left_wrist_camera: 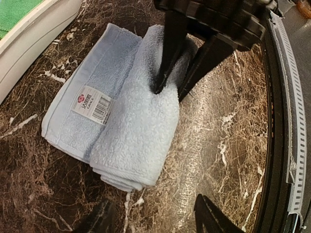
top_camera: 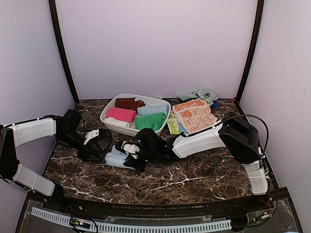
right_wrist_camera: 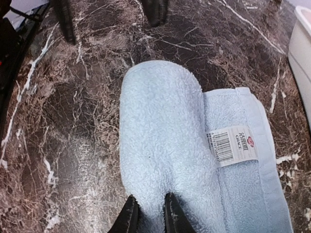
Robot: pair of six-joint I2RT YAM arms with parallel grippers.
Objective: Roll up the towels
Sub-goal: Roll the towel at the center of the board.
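A pale blue towel (top_camera: 115, 158) lies partly rolled on the marble table, its white label up (left_wrist_camera: 92, 102). My right gripper (top_camera: 128, 153) reaches across from the right and is closing on the rolled fold (right_wrist_camera: 160, 145); its fingers (left_wrist_camera: 167, 73) are at the far end of the roll in the left wrist view. My left gripper (top_camera: 99, 143) is open and empty just left of the towel, its fingers (left_wrist_camera: 209, 218) spread over bare marble, clear of the roll. Peach printed towels (top_camera: 194, 115) lie flat at back right.
A white oval basin (top_camera: 108, 122) behind the grippers holds rolled brown (top_camera: 129, 103), pink (top_camera: 121, 114), pale blue (top_camera: 151, 109) and green (top_camera: 150, 121) towels. A pale green cloth (top_camera: 199, 94) lies by the back wall. The basin's rim (left_wrist_camera: 34, 39) is close to the towel.
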